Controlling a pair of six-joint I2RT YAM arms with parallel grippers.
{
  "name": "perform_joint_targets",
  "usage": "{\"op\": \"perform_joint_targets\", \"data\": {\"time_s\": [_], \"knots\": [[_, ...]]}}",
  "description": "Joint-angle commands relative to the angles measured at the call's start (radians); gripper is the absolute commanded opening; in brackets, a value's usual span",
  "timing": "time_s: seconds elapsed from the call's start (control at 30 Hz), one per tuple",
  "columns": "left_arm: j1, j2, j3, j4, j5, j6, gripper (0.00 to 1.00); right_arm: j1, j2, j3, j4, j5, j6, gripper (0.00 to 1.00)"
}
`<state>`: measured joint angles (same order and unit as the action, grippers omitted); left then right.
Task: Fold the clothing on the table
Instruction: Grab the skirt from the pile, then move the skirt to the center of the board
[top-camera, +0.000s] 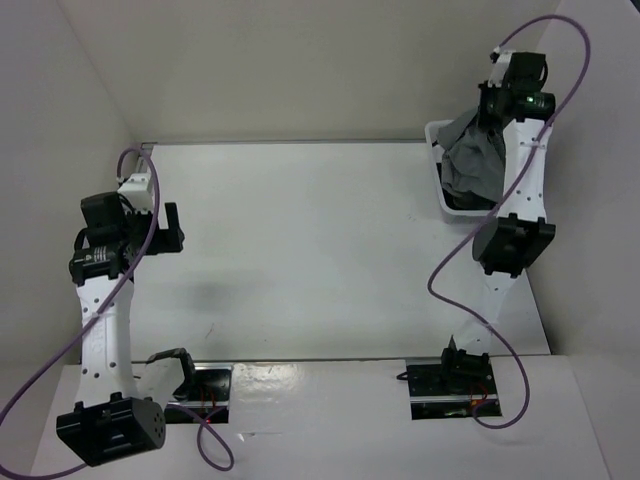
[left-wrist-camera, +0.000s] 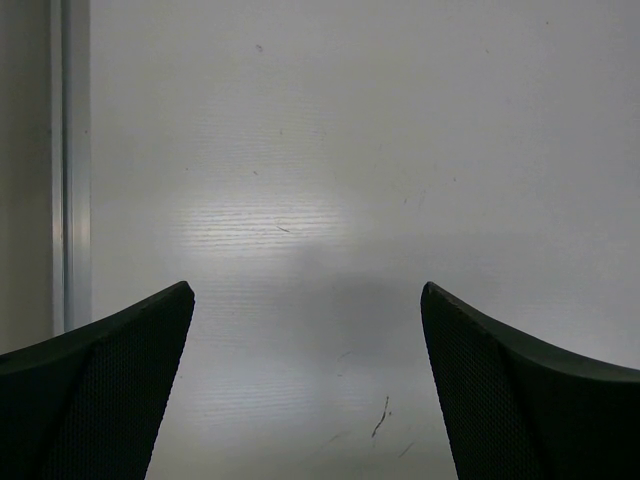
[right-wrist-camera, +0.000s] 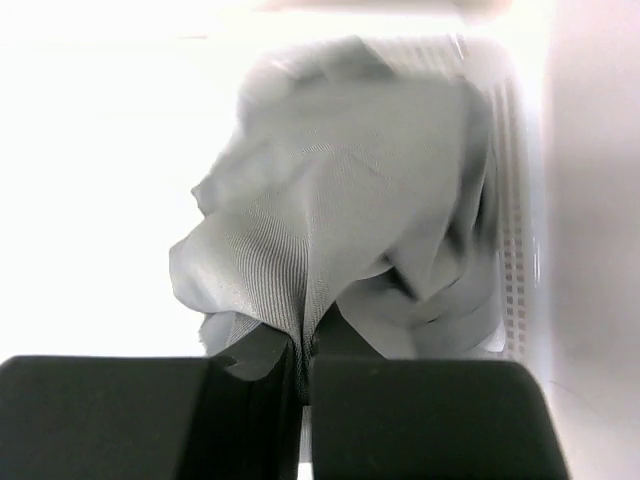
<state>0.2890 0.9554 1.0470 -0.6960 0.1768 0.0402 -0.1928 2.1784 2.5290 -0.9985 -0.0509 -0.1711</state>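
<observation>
Overhead on table, wrist views close, probably downward.

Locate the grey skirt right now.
Top view, far right: grey skirt hangs bunched over the white basket, pinched in the shut jaws of the right arm.

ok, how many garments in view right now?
1. A grey garment, bunched over the white basket at the far right of the table, pinched in the right gripper. Others may be hidden under it in the basket.
</observation>
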Motion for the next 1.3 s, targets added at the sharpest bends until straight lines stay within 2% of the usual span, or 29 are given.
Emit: {"op": "perform_joint_targets", "data": {"time_s": [0.0,0.03,0.17,0.2,0.23,0.27,0.3,0.33,0.43,0.5,0.6,0.73,0.83,0.93,1.17,1.27], "knots": [[0.019,-0.029,0.019,-0.034,0.09,0.065,1.0,0.084,-0.301,0.117,-0.037,-0.298,-0.048,0.0],[0.042,-0.04,0.019,-0.048,0.107,0.066,1.0,0.098,-0.327,0.117,-0.064,-0.425,-0.057,0.0],[0.067,-0.049,0.019,-0.048,0.179,0.075,1.0,0.222,-0.452,0.006,-0.143,-0.688,-0.166,0.0],[0.067,-0.049,0.01,-0.048,0.188,0.075,1.0,0.319,-0.504,-0.033,-0.158,-0.688,-0.221,0.03],[0.067,-0.059,0.01,-0.048,0.188,0.075,1.0,0.373,-0.531,-0.079,-0.158,-0.675,-0.238,0.18],[0.076,-0.06,0.01,-0.048,0.188,0.075,1.0,0.419,-0.56,-0.208,-0.128,-0.576,-0.238,0.62],[0.076,-0.069,0.01,-0.048,0.188,0.075,1.0,0.476,-0.593,-0.296,-0.079,-0.517,-0.216,0.98],[0.076,-0.069,0.01,-0.057,0.188,0.084,1.0,0.477,-0.655,-0.461,0.022,-0.46,-0.199,0.98],[0.076,-0.087,0.01,-0.057,0.197,0.084,1.0,0.477,-0.71,-0.699,0.107,-0.296,-0.176,0.98],[0.076,-0.098,0.01,-0.057,0.197,0.084,1.0,0.477,-0.723,-0.795,0.173,-0.178,-0.156,0.98],[0.076,-0.107,0.01,-0.057,0.197,0.084,1.0,0.477,-0.723,-0.965,0.211,-0.086,-0.143,0.98],[0.094,-0.116,0.01,-0.057,0.197,0.084,1.0,0.519,-0.652,-1.0,0.16,-0.086,-0.143,0.98],[0.119,-0.129,0.01,-0.057,0.197,0.084,1.0,0.631,-0.574,-1.01,0.136,-0.116,-0.143,0.98],[0.142,-0.139,0.01,-0.057,0.197,0.075,1.0,0.688,-0.533,-1.023,0.173,-0.13,-0.125,0.98],[0.171,-0.149,0.001,-0.057,0.188,0.075,1.0,0.698,-0.353,-1.019,0.184,-0.324,-0.134,0.98],[0.18,-0.149,0.001,-0.057,0.188,0.075,1.0,0.698,-0.307,-1.053,0.219,-0.346,-0.146,0.98]]}}
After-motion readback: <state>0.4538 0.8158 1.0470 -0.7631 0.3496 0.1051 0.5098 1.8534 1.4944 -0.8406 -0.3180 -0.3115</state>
